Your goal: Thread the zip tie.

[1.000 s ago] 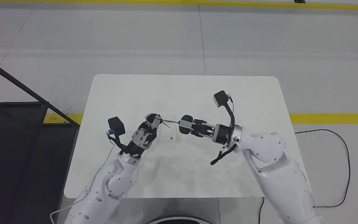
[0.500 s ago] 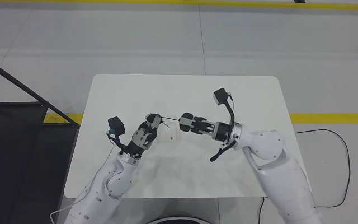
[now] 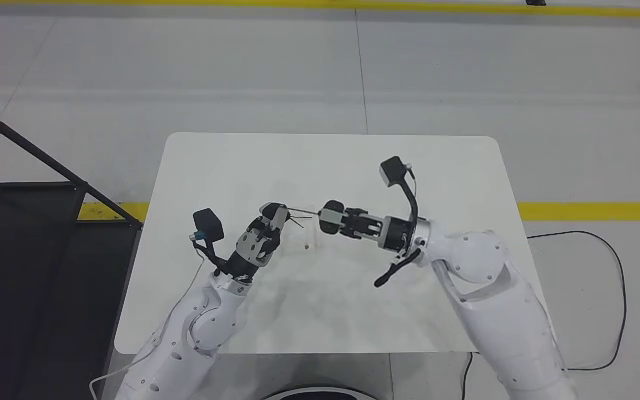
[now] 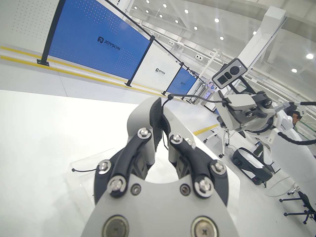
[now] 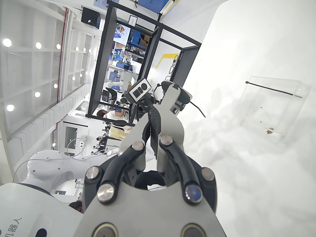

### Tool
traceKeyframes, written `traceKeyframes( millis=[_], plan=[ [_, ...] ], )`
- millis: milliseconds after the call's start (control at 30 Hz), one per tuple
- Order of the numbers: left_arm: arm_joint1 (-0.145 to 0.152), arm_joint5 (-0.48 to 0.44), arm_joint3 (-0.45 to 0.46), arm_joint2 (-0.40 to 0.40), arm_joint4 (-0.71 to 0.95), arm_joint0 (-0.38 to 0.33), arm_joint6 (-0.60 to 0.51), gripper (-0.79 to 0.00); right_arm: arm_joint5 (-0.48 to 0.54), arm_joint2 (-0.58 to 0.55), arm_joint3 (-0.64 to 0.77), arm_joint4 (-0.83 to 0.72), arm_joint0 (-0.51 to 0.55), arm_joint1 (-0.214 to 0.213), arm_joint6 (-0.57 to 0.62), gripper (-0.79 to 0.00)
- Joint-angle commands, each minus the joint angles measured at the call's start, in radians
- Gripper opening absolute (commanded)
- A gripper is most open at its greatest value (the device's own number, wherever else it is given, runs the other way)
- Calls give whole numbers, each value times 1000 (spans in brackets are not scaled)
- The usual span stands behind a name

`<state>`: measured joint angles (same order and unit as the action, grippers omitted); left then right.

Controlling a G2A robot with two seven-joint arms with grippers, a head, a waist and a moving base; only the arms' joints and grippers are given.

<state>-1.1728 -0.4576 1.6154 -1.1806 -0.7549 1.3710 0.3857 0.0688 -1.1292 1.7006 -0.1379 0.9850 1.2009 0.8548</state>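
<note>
Above the white tabletop (image 3: 440, 170), left hand (image 3: 279, 214) and right hand (image 3: 323, 216) each clamp their own thin black zip tie (image 3: 303, 213), the two meeting between them.

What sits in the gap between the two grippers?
Two thin black plastic zip ties bridge it, one from the left gripper and one from the right gripper, as the top view and left wrist view show.

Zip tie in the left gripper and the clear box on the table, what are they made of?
Zip tie: thin, matte black, bending strap with moulded head, so likely nylon plastic. Clear box: see-through with bright crisp edges, probably glossy acrylic, possibly glass.
</note>
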Motion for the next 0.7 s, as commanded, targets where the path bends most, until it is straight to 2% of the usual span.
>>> traceKeyframes(
  millis=[0,367,667],
  plan=[
    [0,0,0,0,0,0,0,-785,4,-3,2,-3,4,-1,3,-785],
    [0,0,0,0,0,0,0,-785,24,-11,9,-13,15,-6,24,-785],
    [0,0,0,0,0,0,0,-785,-2,2,2,-11,-1,-6,16,-785]
  ],
)
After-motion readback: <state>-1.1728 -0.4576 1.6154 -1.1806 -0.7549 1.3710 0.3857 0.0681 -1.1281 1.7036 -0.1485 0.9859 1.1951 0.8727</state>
